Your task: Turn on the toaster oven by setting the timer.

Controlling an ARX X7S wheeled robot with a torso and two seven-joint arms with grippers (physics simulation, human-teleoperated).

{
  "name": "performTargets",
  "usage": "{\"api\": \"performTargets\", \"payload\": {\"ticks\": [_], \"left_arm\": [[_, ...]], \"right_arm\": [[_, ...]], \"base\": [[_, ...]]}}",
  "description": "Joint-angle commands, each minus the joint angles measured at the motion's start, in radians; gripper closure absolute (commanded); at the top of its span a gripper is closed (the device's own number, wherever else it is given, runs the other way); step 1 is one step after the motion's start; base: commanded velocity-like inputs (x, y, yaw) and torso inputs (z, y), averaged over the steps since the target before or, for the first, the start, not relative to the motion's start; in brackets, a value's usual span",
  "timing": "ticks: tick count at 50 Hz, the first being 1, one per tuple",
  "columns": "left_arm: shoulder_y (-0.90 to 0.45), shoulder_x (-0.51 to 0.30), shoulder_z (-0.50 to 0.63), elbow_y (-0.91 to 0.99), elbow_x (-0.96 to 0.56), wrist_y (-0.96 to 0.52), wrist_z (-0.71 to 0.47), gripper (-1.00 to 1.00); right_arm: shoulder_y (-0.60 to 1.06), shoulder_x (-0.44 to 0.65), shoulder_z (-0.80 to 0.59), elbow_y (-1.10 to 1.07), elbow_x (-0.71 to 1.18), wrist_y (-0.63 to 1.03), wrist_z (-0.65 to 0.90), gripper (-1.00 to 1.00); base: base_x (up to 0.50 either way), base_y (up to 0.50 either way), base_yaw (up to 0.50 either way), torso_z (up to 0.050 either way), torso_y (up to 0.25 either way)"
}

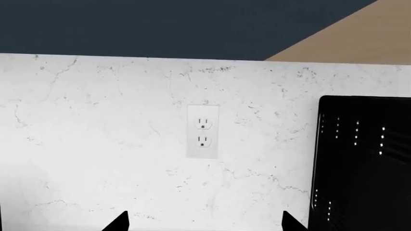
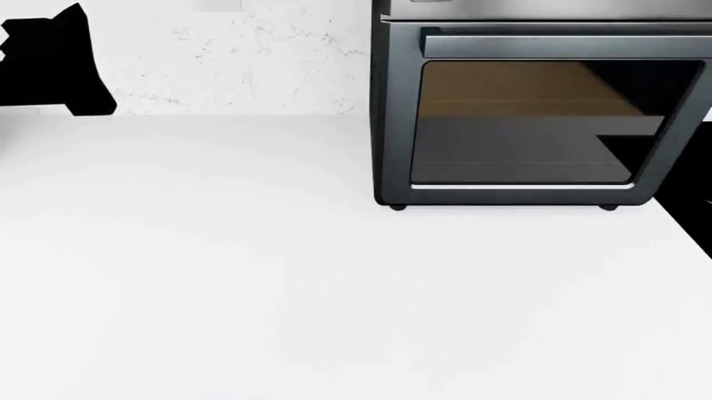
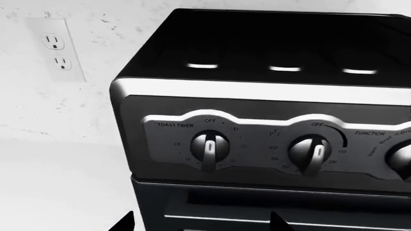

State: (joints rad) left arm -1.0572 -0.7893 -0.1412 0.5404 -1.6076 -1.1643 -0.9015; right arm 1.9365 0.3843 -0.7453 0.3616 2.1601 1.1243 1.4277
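White counter (image 2: 278,292) below; my right gripper (image 3: 202,222), fingers spread wide, faces the toaster oven (image 3: 270,139), its timer knob (image 3: 209,148) straight ahead, nearer than my left.

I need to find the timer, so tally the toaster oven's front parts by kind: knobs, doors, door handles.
Knobs on the toaster oven: 3, namely timer knob, middle knob, function knob, cut off by the frame.
Glass door: 1.
Bar handle: 1.
Total: 5.
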Motion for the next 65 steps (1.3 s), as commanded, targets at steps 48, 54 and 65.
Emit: {"api": "performTargets", "payload": {"ticks": [48, 54, 65], "left_arm": [[0.011, -0.025, 0.012, 0.005, -0.016, 0.034, -0.007, -1.0], [0.013, -0.027, 0.014, 0.005, -0.014, 0.038, -0.004, -1.0], [0.014, -0.03, 0.02, 0.002, -0.008, 0.044, 0.001, -1.0]], "right_arm": [[0.036, -0.073, -0.117, 0.143, -0.198, -0.002, -0.179, -1.0], [0.036, -0.08, -0.126, 0.162, -0.217, -0.006, -0.202, -1.0], [0.046, -0.091, -0.149, 0.201, -0.269, -0.014, -0.249, -1.0]], "base": [[0.0, 0.0, 0.0, 0.0, 0.0], [0.0, 0.0, 0.0, 0.0, 0.0], [0.0, 0.0, 0.0, 0.0, 0.0]]}}
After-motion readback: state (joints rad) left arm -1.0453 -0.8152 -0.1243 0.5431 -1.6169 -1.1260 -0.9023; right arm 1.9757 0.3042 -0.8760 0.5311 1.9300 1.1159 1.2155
